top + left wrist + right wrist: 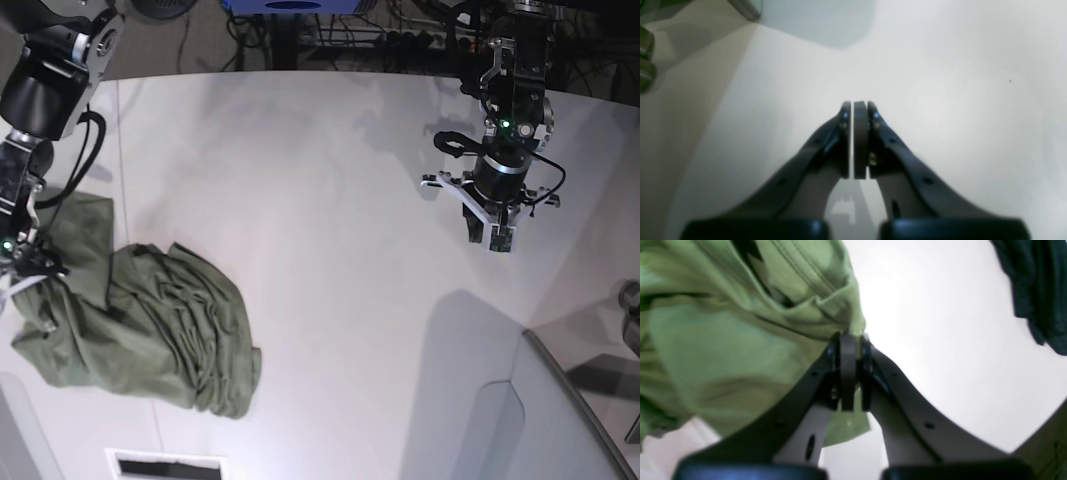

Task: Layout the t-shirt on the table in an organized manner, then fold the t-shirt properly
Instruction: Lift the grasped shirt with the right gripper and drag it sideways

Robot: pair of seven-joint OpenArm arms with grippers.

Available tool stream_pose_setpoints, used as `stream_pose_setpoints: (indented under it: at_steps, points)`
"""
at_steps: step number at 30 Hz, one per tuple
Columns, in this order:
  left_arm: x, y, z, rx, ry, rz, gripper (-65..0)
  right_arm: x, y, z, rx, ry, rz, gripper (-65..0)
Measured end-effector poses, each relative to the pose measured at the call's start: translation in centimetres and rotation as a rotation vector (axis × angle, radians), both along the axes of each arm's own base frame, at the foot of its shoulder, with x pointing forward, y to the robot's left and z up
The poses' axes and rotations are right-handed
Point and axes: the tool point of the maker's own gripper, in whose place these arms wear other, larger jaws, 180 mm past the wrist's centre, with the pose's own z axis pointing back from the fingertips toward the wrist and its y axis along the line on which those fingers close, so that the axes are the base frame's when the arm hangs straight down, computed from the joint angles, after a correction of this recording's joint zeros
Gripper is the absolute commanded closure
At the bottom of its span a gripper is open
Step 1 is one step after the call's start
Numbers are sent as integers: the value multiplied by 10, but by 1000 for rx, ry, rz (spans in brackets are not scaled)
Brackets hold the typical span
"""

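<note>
The olive-green t-shirt [160, 325] lies crumpled in a heap on the white table [320, 180] at the base view's left. My right gripper [22, 272] is at the heap's left edge. In the right wrist view that gripper [851, 336] is shut on a fold of the t-shirt [723, 340], with green cloth pinched between its fingers and bunched to the left. My left gripper [497, 238] hangs over bare table at the right, far from the shirt. Seen from the left wrist, the left gripper [859, 103] is shut with nothing in it.
A grey-white raised panel [560, 410] with a dark rim stands at the front right corner, and its corner [746, 10] shows in the left wrist view. A dark slot [165, 466] is at the front edge. A dark blurred shape [1037, 286] hangs at the upper right of the right wrist view.
</note>
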Motion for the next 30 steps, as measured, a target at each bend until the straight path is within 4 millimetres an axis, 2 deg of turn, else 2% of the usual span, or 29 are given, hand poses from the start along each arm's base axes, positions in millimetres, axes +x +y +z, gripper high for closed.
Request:
stream_pose_setpoints:
  at_steps: [6, 9, 12, 15, 18, 20, 22, 23, 25, 26, 28, 30]
  points:
    - [0, 0, 0, 0, 1, 0, -20, 2, 6, 0, -7, 3, 19, 0]
    - [0, 0, 0, 1, 1, -1, -20, 15, 23, 2, -19, 3, 85, 0]
    - [0, 0, 0, 1, 1, 0, -20, 39, 38, 25, -26, -48, 132, 0]
    - [0, 1, 0, 3, 1, -1, -20, 57, 43, 49, -28, -73, 136, 0]
    - [0, 5, 1, 8, -1, 7, -18, 58, 49, 46, -32, -60, 149, 0]
    - [0, 6, 1, 11, -1, 6, -18, 64, 66, 45, -52, -29, 207, 0]
    - [0, 1, 2, 14, 10, -51, -16, 87, 101, 58, -60, -55, 312, 0]
    - [0, -4, 3, 13, 15, -89, -15, 100, 121, 71, -74, -85, 362, 0]
    - [3, -2, 13, 15, -6, -105, -15, 119, 179, 100, -130, -155, 510, 0]
    - [5, 6, 22, 19, -31, -84, -15, 123, 218, 110, -134, -187, 606, 0]
    - [11, 25, 43, 41, -87, -34, -15, 114, 305, 112, -116, -178, 811, 0]
    - [13, 45, 60, 65, -127, 9, -16, 90, 376, 104, -74, -146, 962, 0]
